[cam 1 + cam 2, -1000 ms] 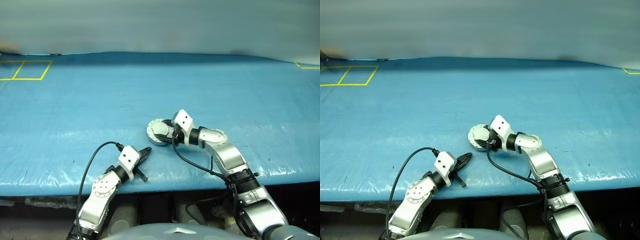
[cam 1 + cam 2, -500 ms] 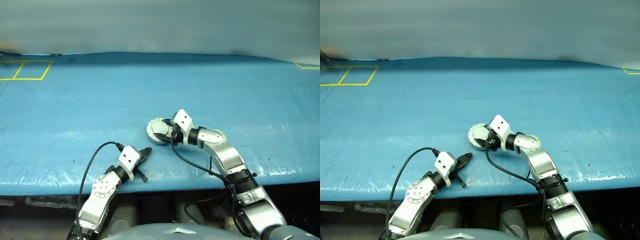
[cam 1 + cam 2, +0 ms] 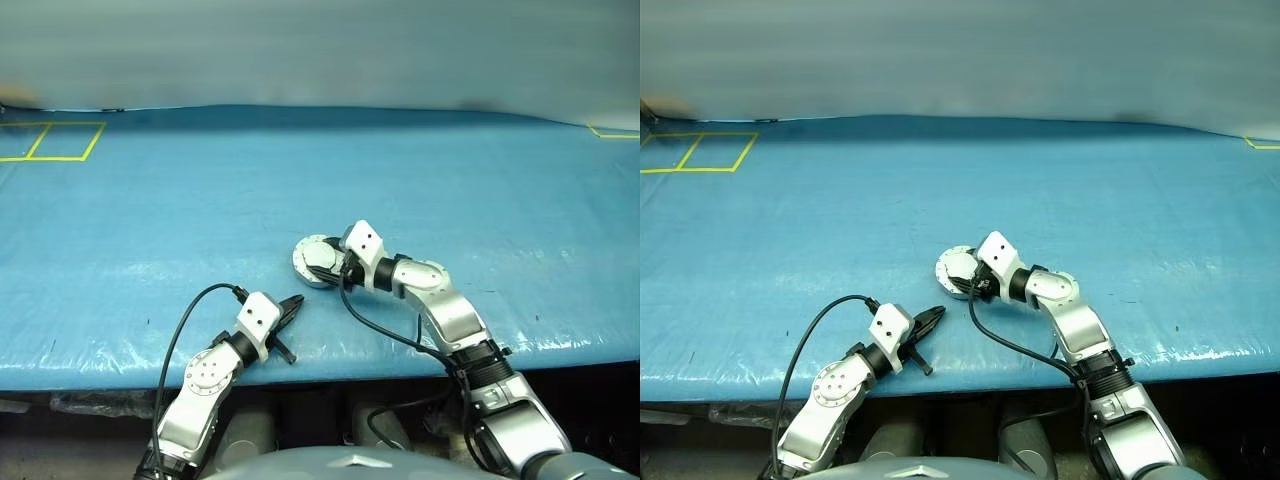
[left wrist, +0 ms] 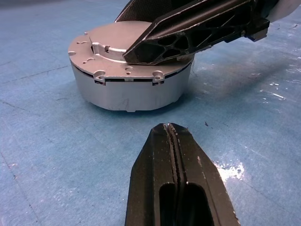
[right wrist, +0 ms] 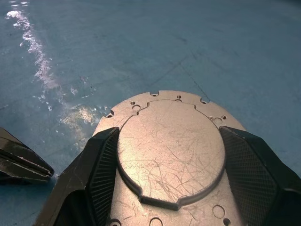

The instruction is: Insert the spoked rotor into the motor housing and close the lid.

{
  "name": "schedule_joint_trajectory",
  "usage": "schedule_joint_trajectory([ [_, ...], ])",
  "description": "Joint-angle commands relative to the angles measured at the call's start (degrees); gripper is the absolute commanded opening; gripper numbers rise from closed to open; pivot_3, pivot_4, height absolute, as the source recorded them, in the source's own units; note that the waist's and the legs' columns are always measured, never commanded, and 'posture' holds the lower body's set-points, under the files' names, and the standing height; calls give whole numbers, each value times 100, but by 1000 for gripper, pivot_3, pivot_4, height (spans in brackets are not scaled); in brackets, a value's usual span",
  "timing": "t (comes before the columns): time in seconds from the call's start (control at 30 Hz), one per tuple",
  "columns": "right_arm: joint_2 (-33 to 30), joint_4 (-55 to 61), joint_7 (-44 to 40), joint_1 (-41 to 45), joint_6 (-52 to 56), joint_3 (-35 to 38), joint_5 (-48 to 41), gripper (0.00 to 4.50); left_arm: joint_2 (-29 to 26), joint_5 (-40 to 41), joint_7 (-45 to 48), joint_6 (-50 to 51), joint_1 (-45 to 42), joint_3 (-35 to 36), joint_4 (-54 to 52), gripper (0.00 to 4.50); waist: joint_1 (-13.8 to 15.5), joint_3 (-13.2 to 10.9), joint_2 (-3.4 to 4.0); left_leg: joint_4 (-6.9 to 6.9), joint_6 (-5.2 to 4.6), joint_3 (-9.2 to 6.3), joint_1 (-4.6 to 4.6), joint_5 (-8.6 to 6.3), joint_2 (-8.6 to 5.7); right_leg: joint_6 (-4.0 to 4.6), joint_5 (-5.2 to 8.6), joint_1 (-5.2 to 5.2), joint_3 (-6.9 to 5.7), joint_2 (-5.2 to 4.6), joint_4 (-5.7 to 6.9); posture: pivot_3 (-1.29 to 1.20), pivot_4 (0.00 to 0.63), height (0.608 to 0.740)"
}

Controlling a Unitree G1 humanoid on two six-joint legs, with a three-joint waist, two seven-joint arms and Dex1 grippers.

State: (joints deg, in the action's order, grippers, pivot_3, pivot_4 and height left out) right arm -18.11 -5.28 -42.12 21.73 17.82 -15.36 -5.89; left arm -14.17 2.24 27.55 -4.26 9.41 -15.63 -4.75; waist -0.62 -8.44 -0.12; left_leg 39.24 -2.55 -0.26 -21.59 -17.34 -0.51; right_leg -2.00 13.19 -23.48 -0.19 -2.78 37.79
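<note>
The motor housing [image 4: 127, 92] is a short silver cylinder standing on the blue table, just right of centre near me [image 3: 312, 262]. The plain grey lid [image 5: 169, 150] lies on top of it, raised round centre up. My right gripper [image 3: 322, 264] reaches over it from the right. Its two black fingers [image 5: 101, 174] press on either side of the lid's raised centre. My left gripper [image 3: 296, 300] is shut and empty. It rests low on the table a short way in front of the housing, pointing at its wall [image 4: 168, 127]. The spoked rotor is hidden.
The blue plastic-covered table [image 3: 200, 200] stretches wide on all sides. Yellow tape squares [image 3: 50, 140] mark its far left corner and a yellow line [image 3: 612, 131] its far right. The table's front edge [image 3: 100, 372] runs just behind my left wrist.
</note>
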Motion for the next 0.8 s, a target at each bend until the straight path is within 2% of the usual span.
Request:
schedule_joint_trajectory([
  [0.03,-57,-140,235,-1,504,27,170,3030,13,-36,-9,-51,-6,-22,-53,0,0,2,1,0,-1,0,1,1,0,1,-1,1,0,-1,0,0,150,740],
  [0.2,-119,-191,376,34,630,-82,361,3030,21,-33,-12,-47,-12,-22,-49,0,1,4,0,0,-2,0,2,13,-1,7,-6,3,-2,-6,-1,0,150,740],
  [0.33,-233,-273,432,39,303,-219,605,3030,22,-37,-13,-40,-22,-23,-47,0,2,5,1,0,-7,0,3,25,-4,14,-9,5,-4,-10,-2,0,150,740],
  [0.53,-137,-241,413,-7,410,-109,395,3030,23,4,2,-14,-43,-4,-84,0,5,5,1,0,-13,0,3,40,-10,20,-14,7,-5,-16,-3,0,150,740],
  [0.7,-117,-165,425,-34,473,-84,347,3030,362,619,-149,346,-362,432,-347,0,12,5,0,0,-14,0,1,43,-10,14,-18,7,-9,-15,-2,0,150,740],
  [0.8,-123,-138,467,-84,474,-89,371,3030,811,1546,-678,1461,-942,1069,-781,0,20,3,-6,2,-14,-1,-3,44,-11,-11,-33,6,-10,-16,-4,0,150,740],
])
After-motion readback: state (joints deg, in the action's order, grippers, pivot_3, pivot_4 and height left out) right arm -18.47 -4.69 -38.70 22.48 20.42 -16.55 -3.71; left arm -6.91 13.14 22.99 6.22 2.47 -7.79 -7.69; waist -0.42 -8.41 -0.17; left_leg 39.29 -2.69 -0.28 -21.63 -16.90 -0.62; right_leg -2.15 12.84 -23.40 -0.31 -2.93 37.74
